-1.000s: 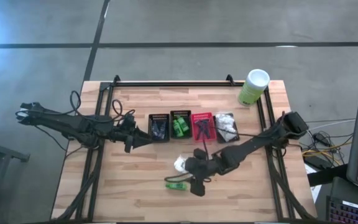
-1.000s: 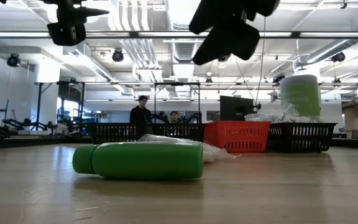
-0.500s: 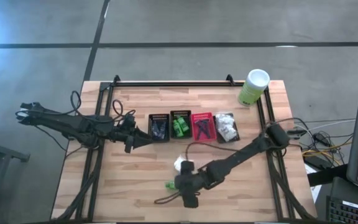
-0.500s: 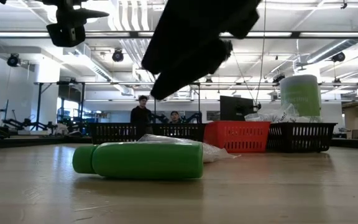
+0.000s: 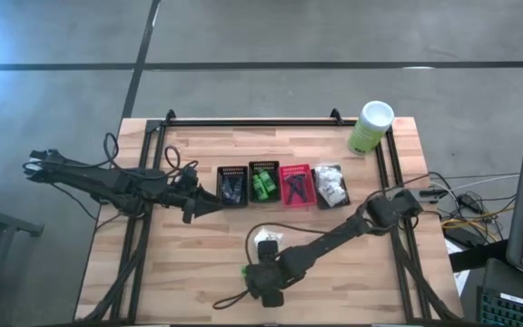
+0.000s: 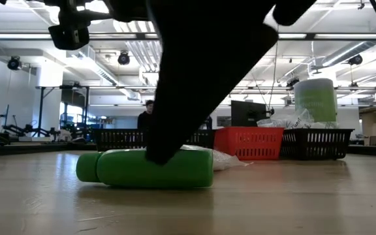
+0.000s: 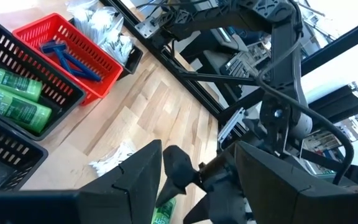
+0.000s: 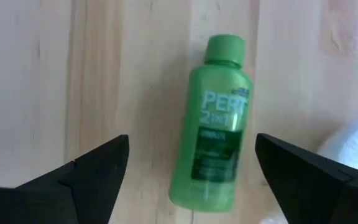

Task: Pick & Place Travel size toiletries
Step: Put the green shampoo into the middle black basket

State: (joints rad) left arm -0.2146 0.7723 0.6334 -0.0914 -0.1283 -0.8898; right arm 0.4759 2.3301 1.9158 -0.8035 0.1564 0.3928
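The right claw (image 8: 188, 180) hangs directly over a green bottle (image 8: 215, 122) lying flat on the tabletop (image 5: 198, 254), its fingers (image 8: 95, 171) spread apart on either side. A white packet (image 5: 268, 243) lies just beside the bottle. The left claw (image 5: 209, 203), fingers apart, waits well away, by the baskets (image 5: 284, 184).

A green bottle (image 8: 217, 124) lies flat on the wooden table (image 8: 104, 74) between the right gripper's (image 8: 191, 171) spread fingers (image 8: 92, 171), a white packet (image 8: 353, 140) beside it.
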